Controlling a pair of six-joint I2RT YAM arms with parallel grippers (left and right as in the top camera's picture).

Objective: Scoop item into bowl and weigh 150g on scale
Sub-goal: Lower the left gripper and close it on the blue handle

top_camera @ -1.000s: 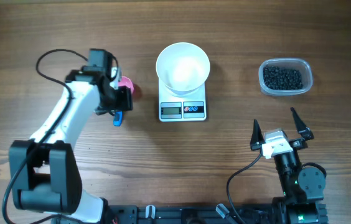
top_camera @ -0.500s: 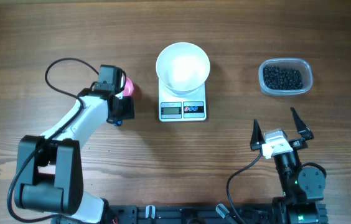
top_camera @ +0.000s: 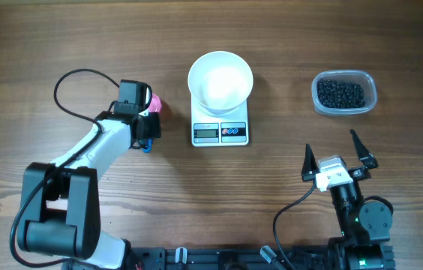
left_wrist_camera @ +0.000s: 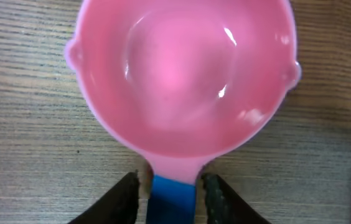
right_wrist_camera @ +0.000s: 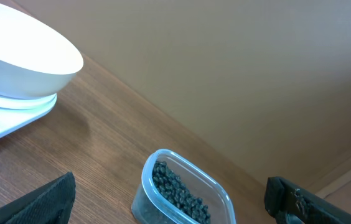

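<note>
**Asker:** What is happening on your left?

**Arm:** My left end effector (left_wrist_camera: 171, 186) is sitting low over the table (top_camera: 46, 37), its fingers (left_wrist_camera: 126, 196) narrowing on either side of the blue handle (left_wrist_camera: 172, 202) of the pink scoop (left_wrist_camera: 182, 81). I am taking the handle so the cup stays free for scooping. I cannot tell whether the pads are pinching yet.

**Asker:** And further along?

**Arm:** The empty bowl (top_camera: 220, 81) is resting on the scale (top_camera: 220, 133), display facing me, so whatever I tip in is being weighed directly. The beans (top_camera: 339, 94) are lying in the clear tub (top_camera: 373, 94), well apart to the right, none moved yet. My right end effector (top_camera: 331, 146) is parked near the tub, jaws spread wide and holding nothing.

**Asker:** What is different from a second ago?

**Arm:** My left wrist was angled beside the scoop with the handle poking out below. Now it is lined up over the handle and closing in. Bowl, scale, tub and right arm are sitting just as they were.
</note>
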